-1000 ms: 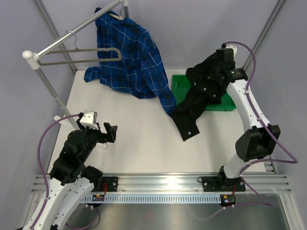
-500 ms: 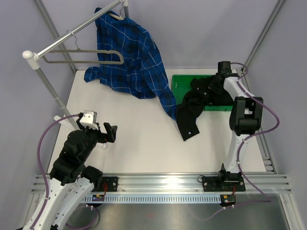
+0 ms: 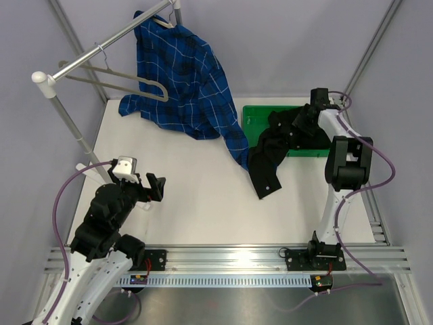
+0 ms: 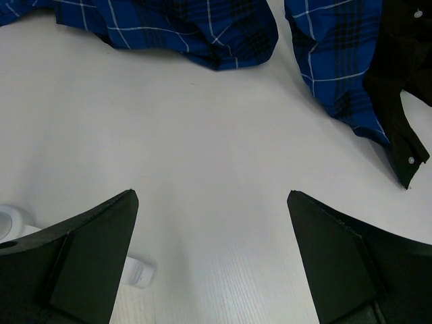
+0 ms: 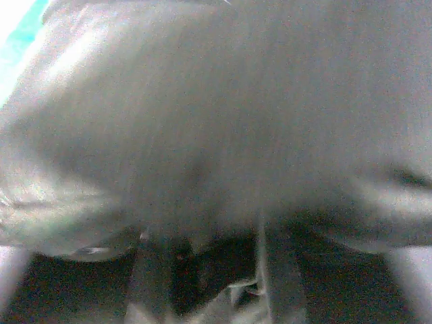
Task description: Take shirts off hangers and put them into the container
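Plaid shirt (image 3: 183, 81): dark blue, thin white lines crossing darker blue-black bands.
Black shirt (image 3: 270, 159): plain black, small pale buttons.
Container (image 3: 252, 120): bright green, showing left of the black shirt.
Hanger (image 3: 128, 79): grey-beige.
Rail (image 3: 81, 55): silver, with a white end cap.
Table (image 3: 196, 203): white.
Arm cables (image 3: 56, 203): purple.

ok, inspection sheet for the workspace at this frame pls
Surface: white table, bare in the middle.
Job's things: black shirt half in green container, rest trailing onto table; plaid shirt hanging on rail, hem on table; empty hanger beside it.
Clutter: small white fitting, unidentified.
Grippers: left gripper jaws open over bare table; right gripper buried in black shirt, jaws unclear.
Cables: purple cables looped along both arms.
Surroundings: rail, grey walls.
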